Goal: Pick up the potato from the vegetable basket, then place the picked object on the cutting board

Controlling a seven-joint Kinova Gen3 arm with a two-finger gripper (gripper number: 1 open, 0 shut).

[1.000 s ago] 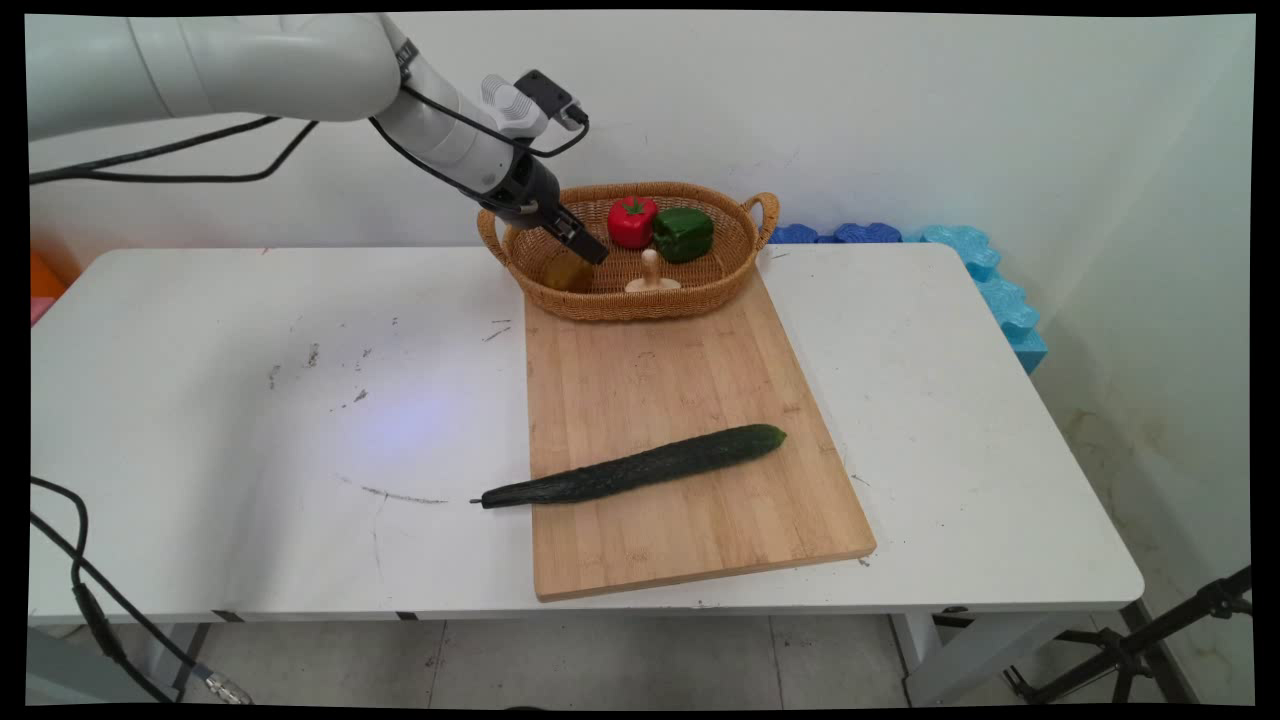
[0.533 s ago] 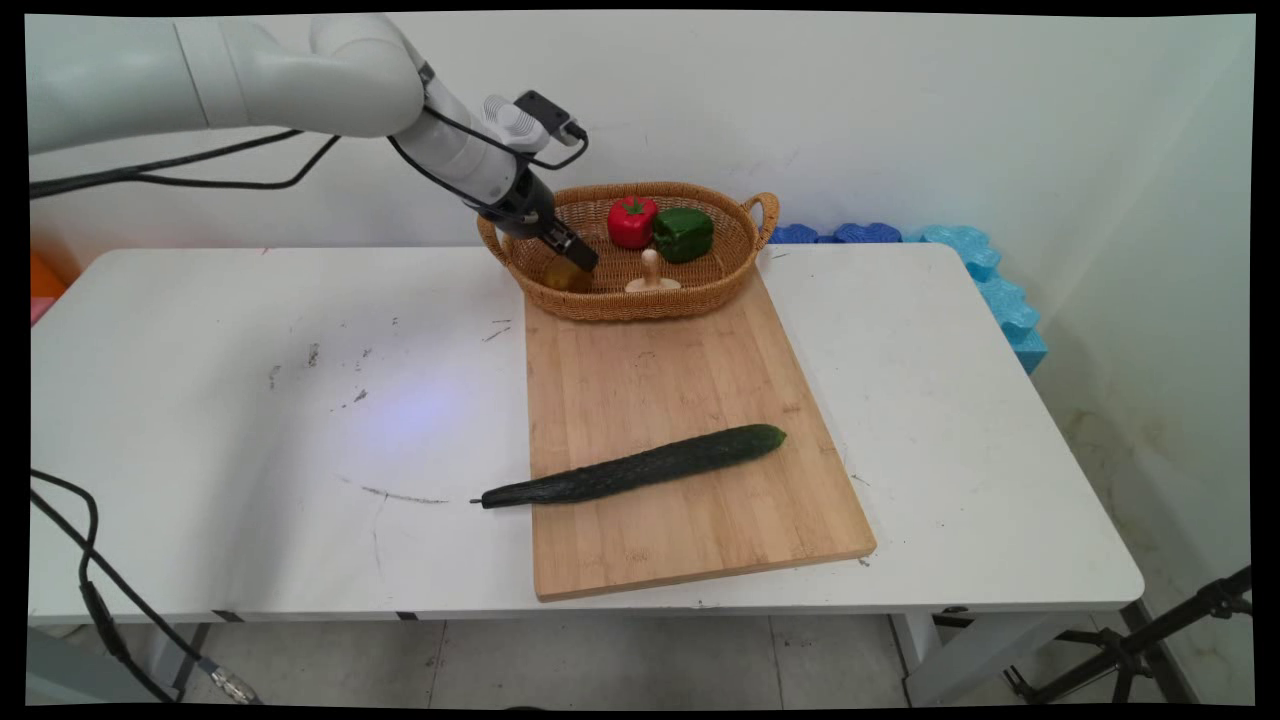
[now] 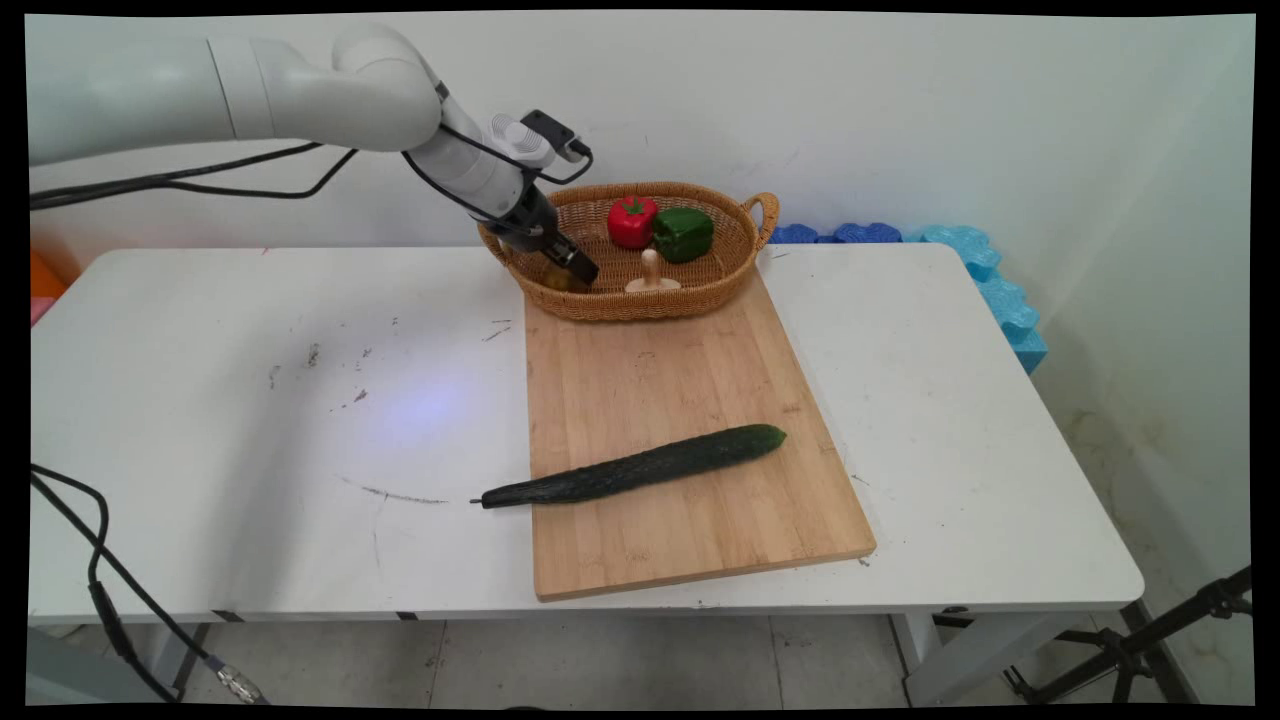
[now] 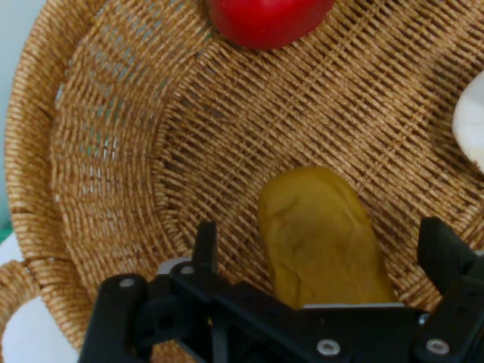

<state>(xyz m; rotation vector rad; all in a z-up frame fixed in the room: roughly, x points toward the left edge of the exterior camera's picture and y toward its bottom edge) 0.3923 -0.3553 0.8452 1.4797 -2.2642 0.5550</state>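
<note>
Gripper (image 3: 575, 270) sits lower and further into the left end of the wicker basket (image 3: 735, 215) than a second ago; the wrist has dropped toward the rim and the tips have closed in on the yellow-brown lump (image 4: 321, 234) lying on the basket floor. Hand view: fingers (image 4: 204, 242) spread wide, one on each side of the lump, no pad pressing it, so the pincer is released and straddling, not gripping. Nothing else has shifted: red vegetable (image 3: 632, 221), green pepper (image 3: 683, 233) and pale mushroom (image 3: 651, 275) sit as before in the basket, and the cucumber (image 3: 640, 465) lies across the cutting board (image 3: 680, 380) with its stem end over the table (image 3: 250, 400). Hard to read: in the main view the gripper covers nearly all of the lump. What the lump is, potato or other, cannot be told. Hand view cuts off the red vegetable and the mushroom at its edges.
</note>
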